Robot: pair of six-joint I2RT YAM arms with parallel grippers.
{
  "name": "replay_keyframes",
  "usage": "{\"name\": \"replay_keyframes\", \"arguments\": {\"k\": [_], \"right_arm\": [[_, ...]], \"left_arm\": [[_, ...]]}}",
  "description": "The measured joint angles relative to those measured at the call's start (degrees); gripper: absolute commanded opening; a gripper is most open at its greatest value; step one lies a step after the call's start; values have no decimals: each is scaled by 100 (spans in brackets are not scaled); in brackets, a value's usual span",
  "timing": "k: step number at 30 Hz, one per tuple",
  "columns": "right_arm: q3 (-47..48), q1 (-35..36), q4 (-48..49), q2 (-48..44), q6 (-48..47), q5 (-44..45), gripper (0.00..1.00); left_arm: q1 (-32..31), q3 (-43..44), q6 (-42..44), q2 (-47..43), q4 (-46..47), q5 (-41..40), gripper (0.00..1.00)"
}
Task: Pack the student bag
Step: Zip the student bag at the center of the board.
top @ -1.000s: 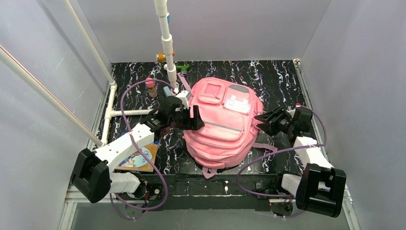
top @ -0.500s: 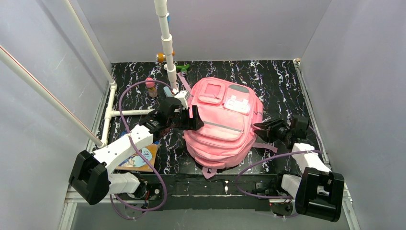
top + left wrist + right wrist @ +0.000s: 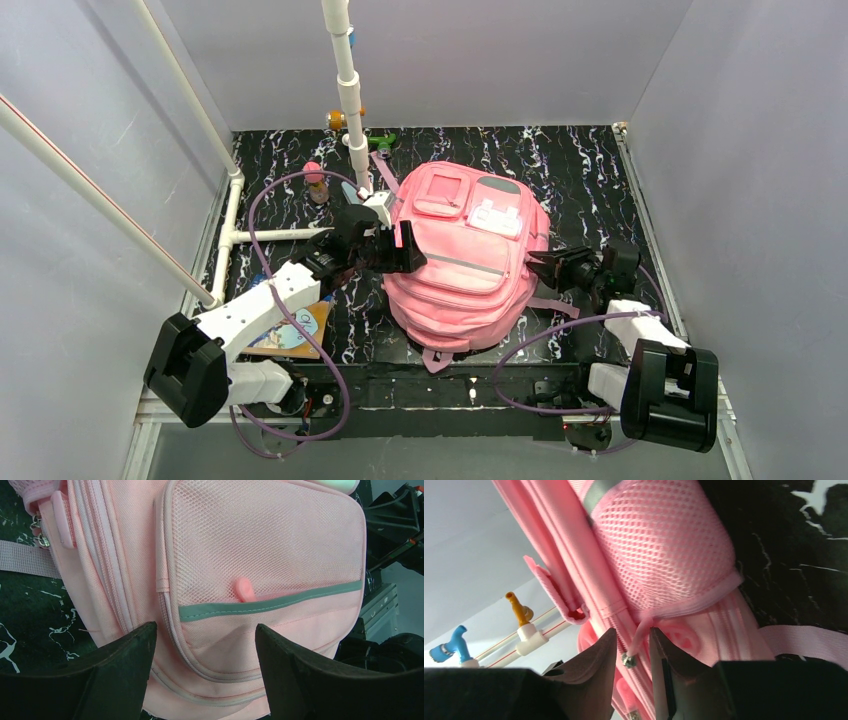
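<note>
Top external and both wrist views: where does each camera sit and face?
Top external: above and behind, looking down on the student bag; left hand and right hand show.
Left wrist: beside the bag, facing its mesh pocket; the left hand's fingers show.
Right wrist: low, facing a zip pull; the right hand's fingers show.
Both wrist views share the bag.

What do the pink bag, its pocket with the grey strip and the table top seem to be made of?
Bag: matte woven cloth, likely synthetic; stitched seams, soft folds.
Pocket: open mesh over cloth; small holes show.
Table top: black, white veins, marble look; possibly a printed sheet.
</note>
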Motion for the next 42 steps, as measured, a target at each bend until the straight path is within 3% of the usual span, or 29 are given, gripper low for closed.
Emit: {"name": "replay_keyframes", "arguments": {"k": [13, 17, 22, 25, 30, 35, 42], "right_arm": [[-136, 195, 649, 240, 470, 26, 40], [-330, 199, 872, 238, 487, 24, 24], [-378, 203, 909, 166, 444, 35, 20], [-378, 203, 820, -70, 380, 133, 3], [-479, 203, 833, -376, 389, 284, 1], [-444, 205, 595, -763, 13, 378, 1], [70, 181, -505, -1556, -1287, 542, 1]], "left_arm": [[0, -61, -87, -13, 79, 31, 70], [0, -61, -46, -76, 28, 9, 71], [-2, -61, -2, -144, -87, -24, 71], [-2, -61, 0, -140, -90, -11, 72], [-2, -103, -94, -109, -13, 76, 71], [2, -337, -352, 46, 396, 208, 70], [4, -380, -953, 658, 1126, 476, 69]]}}
